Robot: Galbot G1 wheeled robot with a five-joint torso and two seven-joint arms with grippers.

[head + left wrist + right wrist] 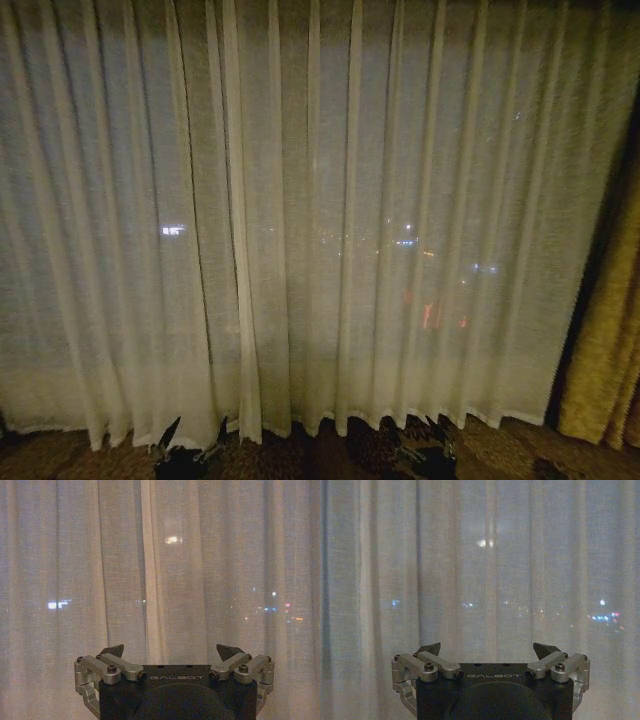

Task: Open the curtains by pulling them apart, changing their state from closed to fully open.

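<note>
Hanging closed across the whole window, the curtains (300,230) reach down to the patterned carpet (330,455), with a golden-brown drape (610,340) at the right edge. Low before the fabric, the left hand (190,442) and right hand (428,436) both hold their fingers spread wide, grasping nothing and not touching the cloth.

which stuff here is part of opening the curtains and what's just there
Part of the job:
- curtains, sheer cream panels, drawn closed
- left gripper, open, apart from the fabric
- right gripper, open, apart from the fabric

Just there:
- golden-brown drape at the right edge
- patterned carpet
</note>
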